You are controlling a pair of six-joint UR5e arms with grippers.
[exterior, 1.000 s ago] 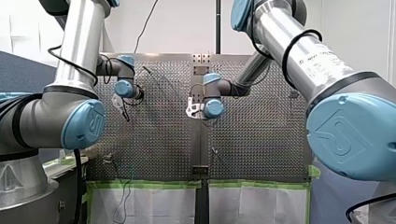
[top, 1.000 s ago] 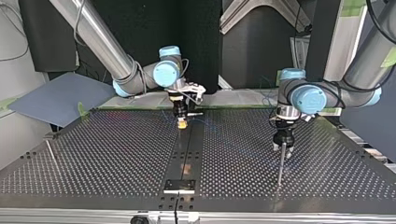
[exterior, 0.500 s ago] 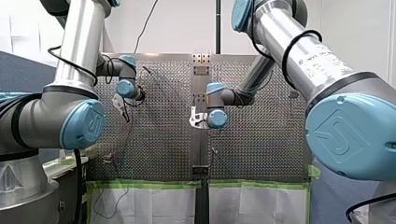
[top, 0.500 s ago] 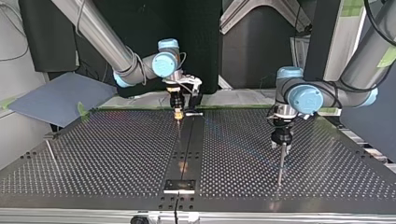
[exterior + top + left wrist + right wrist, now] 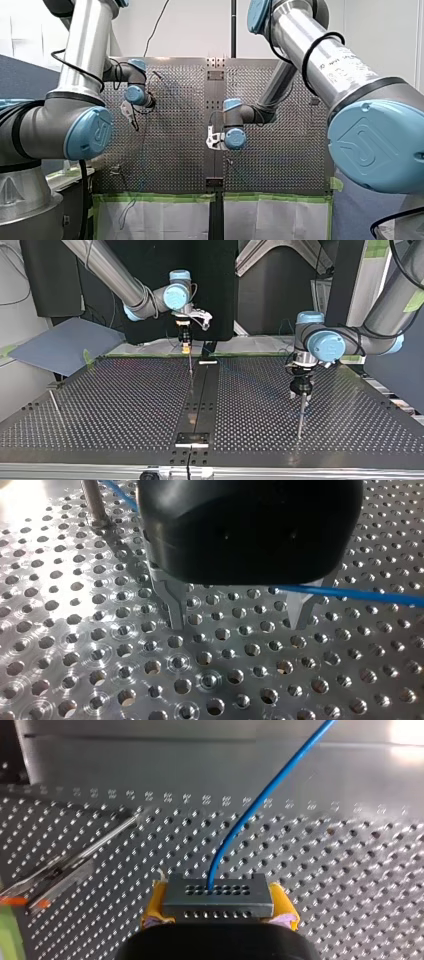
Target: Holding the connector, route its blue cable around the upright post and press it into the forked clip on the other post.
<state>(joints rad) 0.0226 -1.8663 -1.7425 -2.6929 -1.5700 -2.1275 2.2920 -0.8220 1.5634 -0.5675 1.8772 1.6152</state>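
Yellow pads [image 5: 156, 902] of my right gripper [image 5: 218, 904] pinching a flat grey connector [image 5: 217, 899] with 2 rows of small holes, thin blue cable [image 5: 250, 815] rising from 1 hole, metal fingers [image 5: 175, 605] of my left gripper [image 5: 240, 616] spread over the perforated table [image 5: 100, 680]

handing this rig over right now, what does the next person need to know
My right gripper: shut on the connector, yellow pads either side, above the table.
My left gripper: open, the blue cable loose between its fingers, low over the table beside the upright post.
The blue cable leaves the connector and runs past that post, through my left gripper.
Done: connector grasped; whether the cable is round the post, cannot tell.
Left: press the cable into the forked clip, which my right wrist view shows.
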